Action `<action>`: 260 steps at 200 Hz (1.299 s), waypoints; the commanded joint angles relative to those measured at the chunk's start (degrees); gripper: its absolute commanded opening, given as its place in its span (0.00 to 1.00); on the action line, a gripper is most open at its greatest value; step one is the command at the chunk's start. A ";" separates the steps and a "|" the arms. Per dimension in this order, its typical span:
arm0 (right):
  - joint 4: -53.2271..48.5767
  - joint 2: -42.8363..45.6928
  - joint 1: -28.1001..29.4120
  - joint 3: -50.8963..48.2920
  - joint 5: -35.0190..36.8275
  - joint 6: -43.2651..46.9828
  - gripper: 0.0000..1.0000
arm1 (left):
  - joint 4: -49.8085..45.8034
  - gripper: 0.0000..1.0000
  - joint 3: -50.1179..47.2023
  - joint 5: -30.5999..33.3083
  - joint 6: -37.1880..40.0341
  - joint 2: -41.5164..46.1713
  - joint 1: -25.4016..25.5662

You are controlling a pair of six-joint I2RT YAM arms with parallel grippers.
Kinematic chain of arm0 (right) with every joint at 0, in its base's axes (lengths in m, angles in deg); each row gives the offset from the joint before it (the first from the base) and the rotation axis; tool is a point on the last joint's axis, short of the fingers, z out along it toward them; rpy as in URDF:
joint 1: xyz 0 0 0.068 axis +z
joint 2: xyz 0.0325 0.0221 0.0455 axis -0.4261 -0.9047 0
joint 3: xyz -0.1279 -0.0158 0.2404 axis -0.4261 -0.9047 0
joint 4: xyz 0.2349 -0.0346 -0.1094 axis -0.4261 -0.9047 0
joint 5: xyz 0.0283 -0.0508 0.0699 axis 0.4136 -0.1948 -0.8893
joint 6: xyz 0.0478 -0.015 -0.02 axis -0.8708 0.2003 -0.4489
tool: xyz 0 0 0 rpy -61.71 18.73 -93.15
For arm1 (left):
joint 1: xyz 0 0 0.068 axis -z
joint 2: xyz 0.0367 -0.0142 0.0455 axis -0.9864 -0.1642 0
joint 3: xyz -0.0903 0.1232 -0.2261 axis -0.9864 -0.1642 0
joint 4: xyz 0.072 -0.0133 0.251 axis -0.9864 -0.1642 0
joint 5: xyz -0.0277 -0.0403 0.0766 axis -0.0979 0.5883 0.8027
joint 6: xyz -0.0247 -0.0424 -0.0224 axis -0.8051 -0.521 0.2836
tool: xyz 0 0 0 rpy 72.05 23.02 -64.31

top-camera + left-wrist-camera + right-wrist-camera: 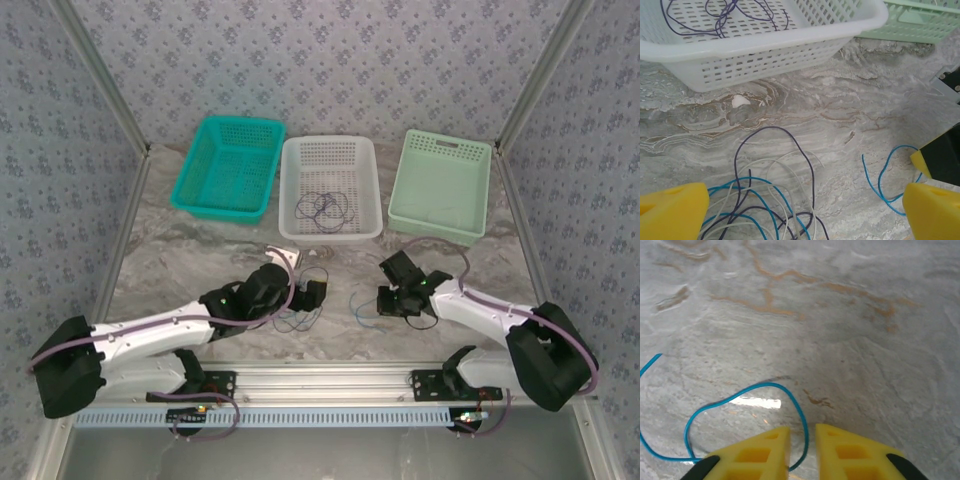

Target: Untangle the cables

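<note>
- My left tool (802,215) stands wide, its yellow fingers (672,212) at the two lower corners of the left wrist view, and it holds nothing.
- Between those fingers, on the marble table (840,100), lies the tangle of cables (760,200). Blue, whitish and dark purple strands cross one another, and one dark purple loop arches away from the tool.
- My right tool (802,452) stands narrow, with a slim gap between its fingers.
- The blue cable (767,384) curls on the table just ahead of the right tool and runs down into that gap. I cannot tell whether the pads pinch it.
- In the top view this blue cable lies between my two tools, apart from the tangle by the left one.
- Farther out stands the white basket (765,60), with more cables (720,17) in dark purple loops on its floor.
- A teal basket (190,180) stands to its left and a pale green basket (920,27) to its right.
</note>
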 commanded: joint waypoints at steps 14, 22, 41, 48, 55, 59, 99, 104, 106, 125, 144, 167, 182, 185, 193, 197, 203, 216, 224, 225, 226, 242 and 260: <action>-0.63 6.75 1.24 -0.75 5.00 -0.03 0.00 | -1.14 0.99 -1.29 2.48 -0.84 2.64 0.28; -0.89 9.58 1.47 -0.97 5.78 0.03 0.00 | -1.19 0.99 -1.38 2.73 -0.78 3.05 0.28; -1.20 17.37 2.41 -1.04 7.01 2.52 0.00 | -1.13 0.99 -1.38 3.18 -0.34 3.66 0.28; -1.19 20.10 2.68 -1.04 7.04 3.76 0.00 | -1.06 0.99 -1.29 3.26 -0.21 3.76 0.28; -1.17 22.64 2.95 -1.00 7.04 4.66 0.00 | -0.74 0.99 -1.14 3.14 -0.07 3.77 0.28; -1.14 23.95 3.10 -1.03 7.04 5.12 0.00 | -0.48 0.99 -1.00 2.88 0.01 3.77 0.29; 2.47 31.62 4.55 -2.47 3.98 8.22 0.00 | 5.10 0.99 0.38 -3.10 1.70 1.61 0.24; 3.18 32.08 4.86 -2.74 3.86 8.39 0.00 | 5.49 1.00 0.73 -3.73 1.83 1.26 0.28; 3.42 32.25 4.95 -2.78 3.85 8.40 0.00 | 5.69 0.99 0.95 -3.98 1.91 1.10 0.28; 6.37 33.64 5.19 -3.45 2.15 8.90 0.00 | 7.99 0.99 1.43 -6.38 2.84 -0.04 0.28; 8.14 34.09 5.21 -3.29 -0.26 10.10 0.00 | 9.34 1.00 1.48 -7.68 3.51 -0.78 0.28; 8.29 34.09 5.25 -2.88 -1.94 11.85 0.00 | 13.14 0.99 0.74 -11.89 4.21 -0.62 0.28; 9.59 34.09 5.29 -2.93 -4.43 12.90 0.00 | 16.06 1.00 0.48 -14.91 4.69 -1.08 0.28; 10.08 34.09 5.35 -2.96 -4.90 12.93 0.00 | 16.37 0.99 0.59 -15.43 4.90 -1.20 0.26; 11.04 34.08 5.38 -3.18 -6.10 12.98 0.00 | 16.84 0.99 1.01 -16.42 5.34 -2.02 0.25; 11.69 34.05 5.45 -3.21 -6.87 13.06 0.00 | 16.87 0.99 1.28 -16.84 5.56 -2.45 0.22; 12.34 34.07 5.44 -3.24 -7.80 13.27 0.00 | 16.89 0.99 1.66 -17.38 5.86 -3.05 0.17; 13.00 34.13 5.45 -3.13 -9.25 13.62 0.00 | 17.16 0.99 2.30 -18.56 6.11 -4.30 0.00; 13.18 34.34 5.38 -2.90 -10.07 13.89 0.00 | 18.06 0.99 2.25 -19.80 5.83 -4.81 -0.38; 13.16 34.34 5.42 -2.94 -10.23 13.92 0.00 | 18.28 0.99 2.19 -20.01 5.81 -4.87 -0.45; 13.19 34.39 5.35 -2.91 -10.36 13.98 0.00 | 18.52 0.99 2.16 -20.21 5.81 -4.95 -0.52; 13.47 34.61 5.50 -2.76 -12.23 14.48 0.00 | 22.20 0.96 1.32 -23.34 4.61 -5.39 -1.75; 13.05 34.46 5.54 -2.44 -13.46 14.62 0.00 | 23.57 0.90 1.42 -25.25 4.49 -5.53 -2.53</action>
